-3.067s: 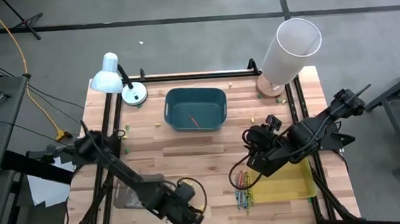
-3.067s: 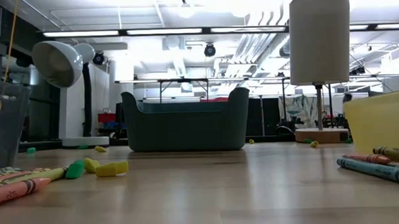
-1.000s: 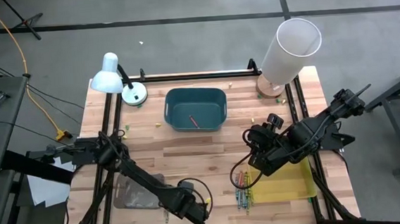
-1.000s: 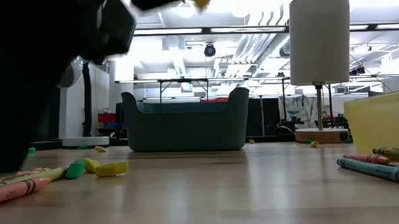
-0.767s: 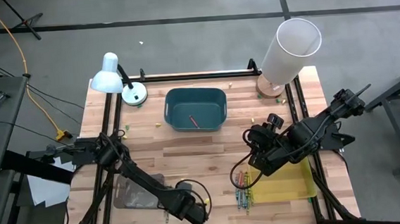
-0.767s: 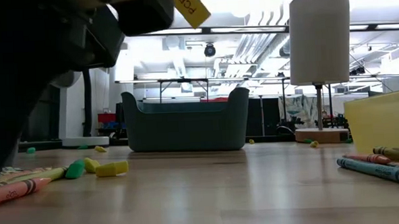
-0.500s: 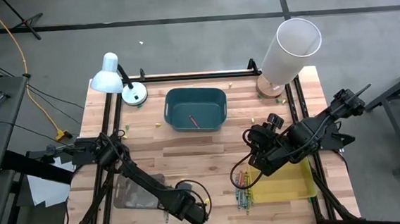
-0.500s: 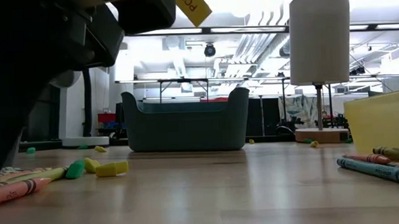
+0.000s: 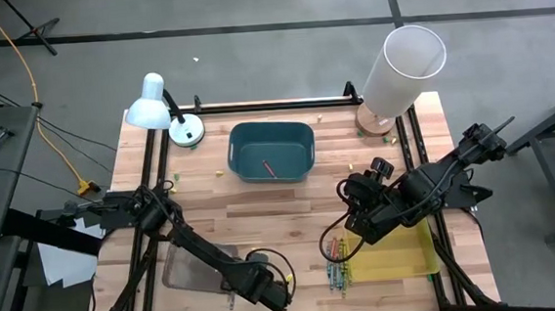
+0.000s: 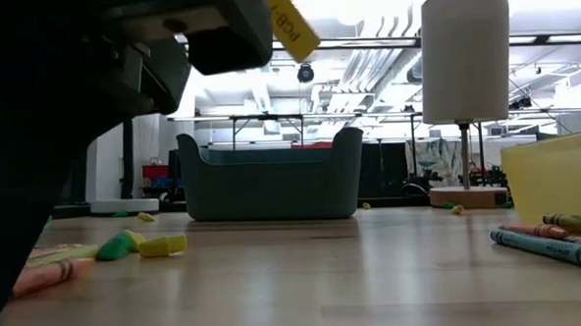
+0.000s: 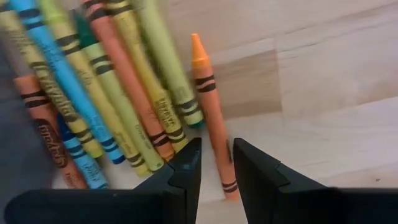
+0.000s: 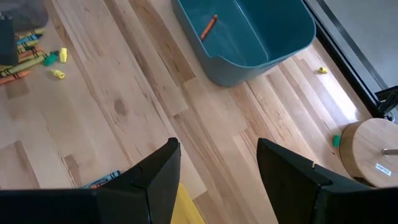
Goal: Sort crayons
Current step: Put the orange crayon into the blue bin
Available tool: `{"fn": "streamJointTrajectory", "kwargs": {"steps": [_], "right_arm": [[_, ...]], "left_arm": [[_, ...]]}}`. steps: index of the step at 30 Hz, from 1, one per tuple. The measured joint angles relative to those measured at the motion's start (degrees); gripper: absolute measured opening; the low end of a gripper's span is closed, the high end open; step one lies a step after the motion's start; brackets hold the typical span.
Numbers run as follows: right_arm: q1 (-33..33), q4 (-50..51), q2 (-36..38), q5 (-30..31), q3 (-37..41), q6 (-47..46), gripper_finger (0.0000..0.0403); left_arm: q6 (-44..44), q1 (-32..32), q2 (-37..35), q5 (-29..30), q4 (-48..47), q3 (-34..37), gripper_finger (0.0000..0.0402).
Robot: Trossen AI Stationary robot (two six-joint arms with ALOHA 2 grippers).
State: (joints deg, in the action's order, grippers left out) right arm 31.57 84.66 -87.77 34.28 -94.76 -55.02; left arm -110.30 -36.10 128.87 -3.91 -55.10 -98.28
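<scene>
Left wrist view: thin paper-wrapped crayons (image 11: pixel 112 93) lie side by side.

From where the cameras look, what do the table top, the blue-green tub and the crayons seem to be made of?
The table top looks like wood: pale glued strips with grain, matt finish. The blue-green tub seems moulded plastic: one smooth piece, rounded corners, slight sheen. The crayons look like wax sticks in printed paper wrappers with dark bands; the orange crayon shows a bare waxy tip.

Three trays (image 9: pixel 270 152), two lamps (image 9: pixel 151 103), and one crayon (image 12: pixel 208 27) in the teal tray.
</scene>
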Motion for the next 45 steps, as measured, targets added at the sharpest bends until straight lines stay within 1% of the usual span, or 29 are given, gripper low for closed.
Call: {"fn": "streamJointTrajectory", "kwargs": {"steps": [6,8,11,12,14,20,24,27,30,34,36,37,38,39,40,42,45], "right_arm": [[-0.02,0.00,-0.02,0.00,0.00,0.00,0.0206],[-0.02,0.00,-0.02,0.00,0.00,0.00,0.0206],[0.00,0.00,-0.02,0.00,0.00,0.00,0.0206],[0.00,0.00,-0.02,0.00,0.00,0.00,0.0206],[0.01,0.00,-0.02,0.00,0.00,0.00,0.0206],[-0.01,-0.01,-0.02,0.00,0.00,0.94,0.0206],[-0.02,-0.07,-0.02,0.02,0.00,2.29,0.0206],[-0.02,-0.37,0.01,0.01,0.00,3.92,0.0206],[-0.01,-0.90,0.02,0.49,0.00,4.53,0.0206],[-0.02,-1.51,0.03,1.21,0.01,4.55,0.0206],[-0.01,-2.51,0.04,1.71,0.00,4.55,0.0206],[0.00,-3.23,0.04,1.79,0.00,4.56,0.0206],[0.01,-4.16,0.04,1.94,0.00,4.59,0.0206],[0.00,-5.43,0.04,1.97,0.00,4.89,0.0206],[-0.07,-6.97,0.04,2.01,0.00,5.48,0.0206],[-0.84,-11.60,0.04,2.11,0.00,7.78,0.0206],[-2.73,-20.88,0.04,1.58,0.00,12.28,0.0206]], "left_arm": [[1.34,-0.09,0.03,0.40,0.13,0.00,0.0076],[2.19,-0.09,0.03,0.38,0.19,0.00,0.0061],[4.01,-0.12,-0.21,0.42,-0.32,-0.07,0.0019],[4.65,-0.16,-0.31,0.60,-0.47,-0.09,0.0010],[6.11,-0.18,-1.05,0.99,-1.10,0.00,0.0008],[12.99,-0.37,-7.45,3.25,-4.64,-0.02,0.0003],[19.33,-0.35,-14.22,6.44,-6.22,-0.02,0.0001],[24.97,-0.11,-20.75,11.77,-6.31,-0.07,0.0001],[32.49,0.19,-28.02,21.78,-6.05,-0.09,0.0001],[46.57,2.11,-36.91,37.07,-4.62,-0.12,0.0001],[55.63,4.18,-40.83,41.96,-1.82,0.52,0.0000],[60.44,5.58,-42.89,42.84,0.54,1.57,0.0000],[64.88,7.07,-44.97,42.82,3.30,3.10,0.0000],[69.17,8.91,-46.95,41.42,6.82,5.10,0.0000],[72.93,10.92,-48.92,38.69,10.97,7.54,0.0000],[79.56,14.97,-52.68,30.90,21.11,14.20,0.0000],[84.39,20.97,-57.89,18.03,37.98,26.44,0.0000]]}}
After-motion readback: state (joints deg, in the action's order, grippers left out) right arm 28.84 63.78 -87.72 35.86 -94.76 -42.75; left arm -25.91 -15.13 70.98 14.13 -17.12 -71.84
